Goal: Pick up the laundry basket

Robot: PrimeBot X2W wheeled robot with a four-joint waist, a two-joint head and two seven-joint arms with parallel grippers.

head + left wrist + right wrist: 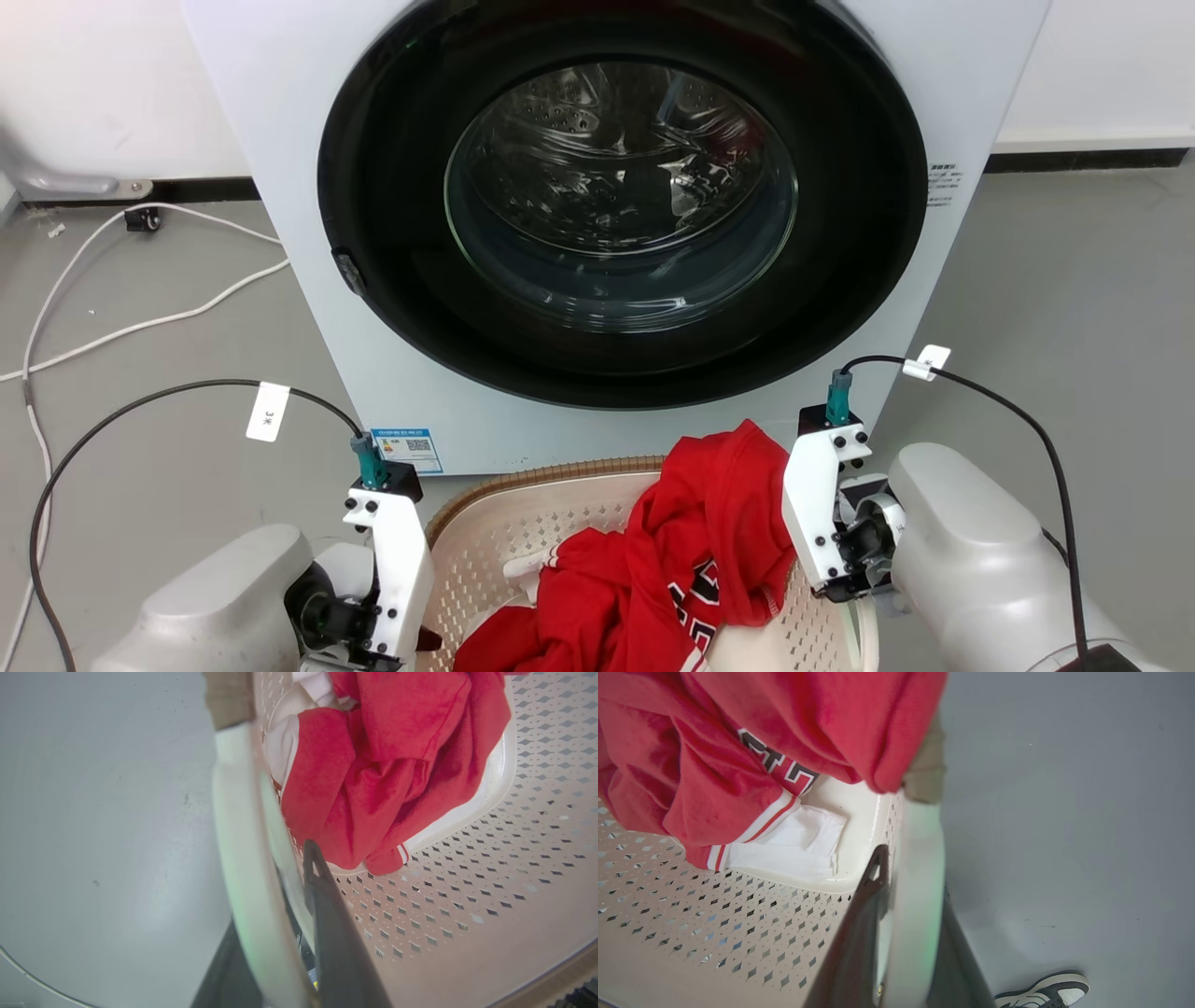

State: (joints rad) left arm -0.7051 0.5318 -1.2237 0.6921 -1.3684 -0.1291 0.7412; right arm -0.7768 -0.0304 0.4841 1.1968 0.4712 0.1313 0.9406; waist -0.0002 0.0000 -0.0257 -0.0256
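Grey floor [168,485] with a white cable [140,325] at frame left. Left gripper [271,882] sits lower left in head view, fingers clamped on a white loop handle [238,812] of the laundry basket [523,523], one finger inside the wall, one outside. Basket is at bottom centre, just in front of the white washer [308,280]. Red garment [691,551] is heaped inside, draped over the right rim. Right gripper [913,872] sits lower right, fingers closed on the opposite handle [920,858] the same way. Shoe [1045,989] in lower right corner of right wrist view
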